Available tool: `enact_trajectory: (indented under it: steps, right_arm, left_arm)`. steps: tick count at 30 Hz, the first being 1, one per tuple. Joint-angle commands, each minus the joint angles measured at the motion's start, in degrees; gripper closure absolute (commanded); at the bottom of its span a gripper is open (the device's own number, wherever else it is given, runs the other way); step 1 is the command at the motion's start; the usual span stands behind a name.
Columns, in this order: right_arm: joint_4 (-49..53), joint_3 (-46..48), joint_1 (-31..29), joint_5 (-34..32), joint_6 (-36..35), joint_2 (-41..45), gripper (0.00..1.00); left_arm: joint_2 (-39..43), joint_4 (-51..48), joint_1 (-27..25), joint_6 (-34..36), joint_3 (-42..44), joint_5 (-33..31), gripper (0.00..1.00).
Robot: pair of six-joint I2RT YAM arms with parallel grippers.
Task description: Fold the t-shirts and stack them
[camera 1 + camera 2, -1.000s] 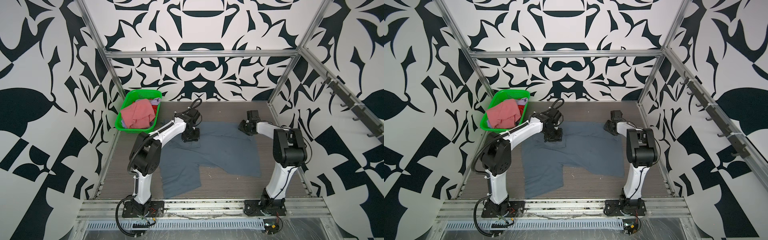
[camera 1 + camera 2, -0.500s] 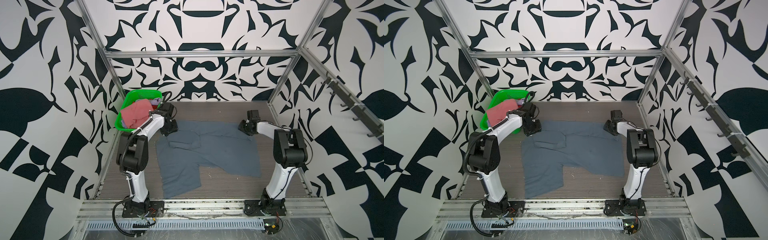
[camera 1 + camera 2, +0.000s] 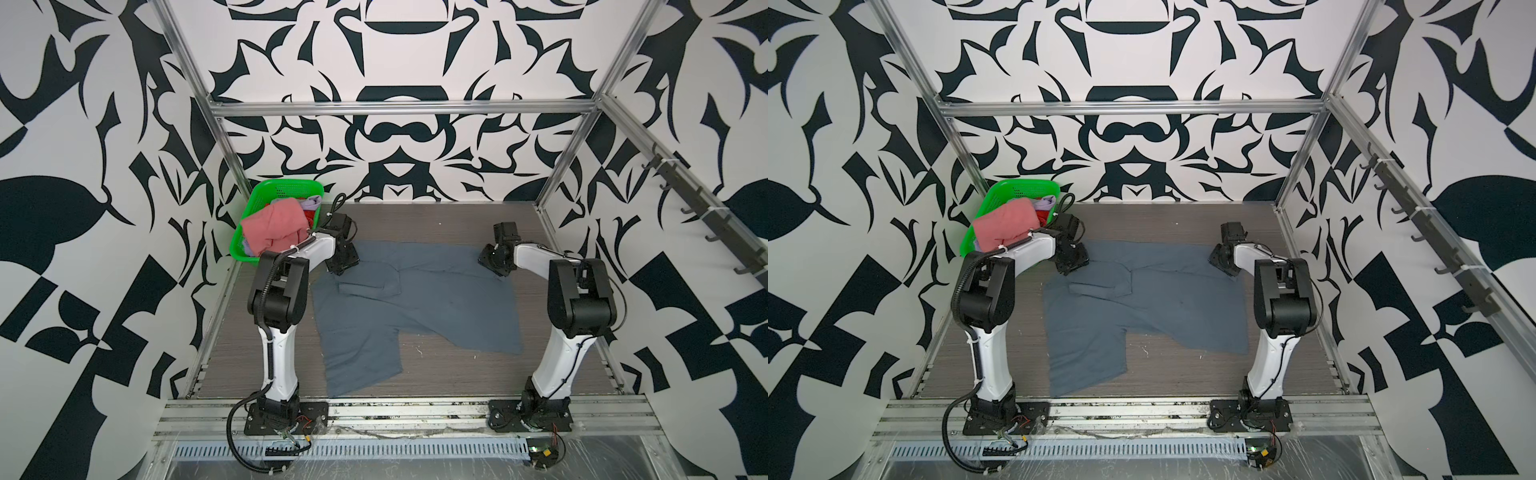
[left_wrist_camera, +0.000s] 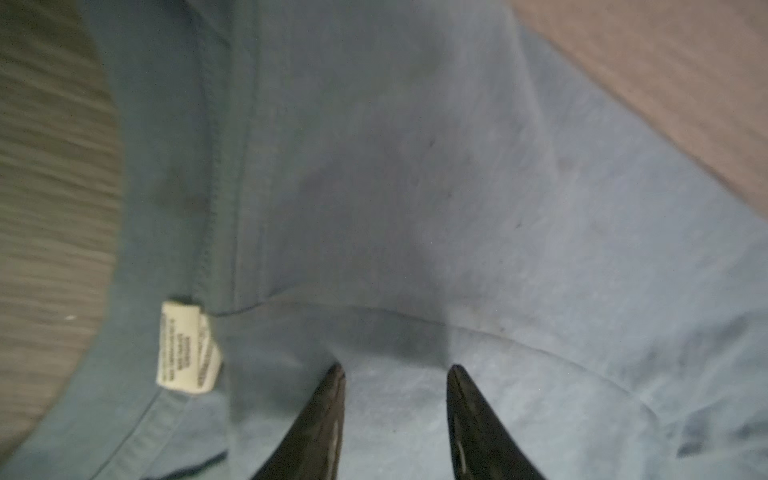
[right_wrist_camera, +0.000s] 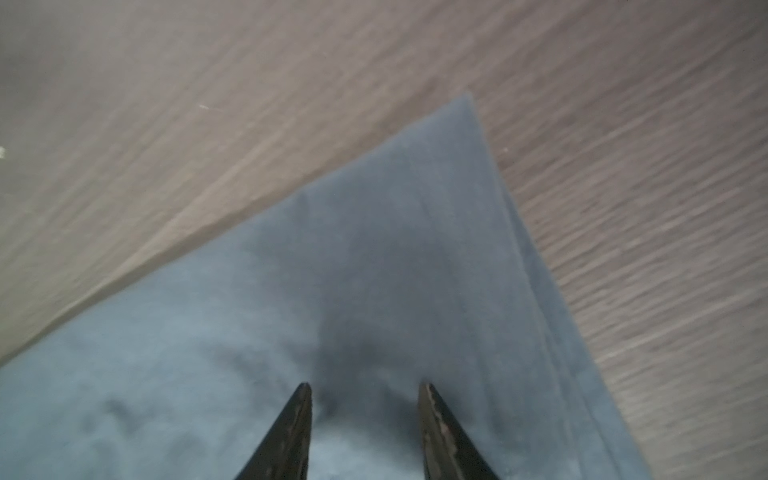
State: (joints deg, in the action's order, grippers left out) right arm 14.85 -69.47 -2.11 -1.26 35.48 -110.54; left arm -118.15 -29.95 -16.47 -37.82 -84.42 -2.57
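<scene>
Currently the slate blue-grey t-shirt [image 3: 415,307] lies spread and unfolded on the middle of the table [image 3: 457,216]. Over the last second I moved the left gripper [image 4: 395,370] from the middle of the shirt's far edge to its collar end, leaving the cloth as it lay, and I judge folding can begin. Its jaws stand apart with nothing pinched, as do those of the right gripper [image 5: 365,386] at the shirt's far right corner. The green basket [image 3: 286,187] crowds the table's far left corner; the near edge offers room.
</scene>
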Motion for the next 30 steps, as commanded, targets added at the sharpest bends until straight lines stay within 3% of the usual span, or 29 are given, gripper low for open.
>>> enact_trajectory:
  steps: [1, 7, 11, 19, 23, 30]
  right_arm:
    - [1.41, -3.68, -0.38, -1.82, 0.54, -2.86, 0.55]
    - [2.37, -13.55, -0.35, -1.32, -1.43, -11.09, 0.55]
    - [3.86, -22.92, -0.16, -2.03, -2.01, -17.27, 0.55]
    - [-0.45, -38.95, 0.18, 2.83, -3.43, -26.6, 0.54]
    - [-6.55, -37.01, 0.09, 4.14, -6.19, -22.57, 0.53]
    - [-10.04, -22.0, -0.83, 2.29, -10.16, -5.09, 0.5]
  left_arm:
    - [-3.56, 0.25, 0.12, -2.51, -0.53, -3.02, 0.56]
    - [-10.52, 0.57, 1.85, -1.62, -7.09, -2.01, 0.56]
    - [-16.36, -0.18, 3.75, 0.95, -15.87, 0.22, 0.56]
    - [-23.41, 0.04, 4.76, 5.32, -30.85, 4.95, 0.55]
    - [-17.16, 8.6, 4.69, 6.01, -25.65, 7.81, 0.53]
    - [-0.56, 16.36, 3.71, 5.8, -11.66, 6.88, 0.5]
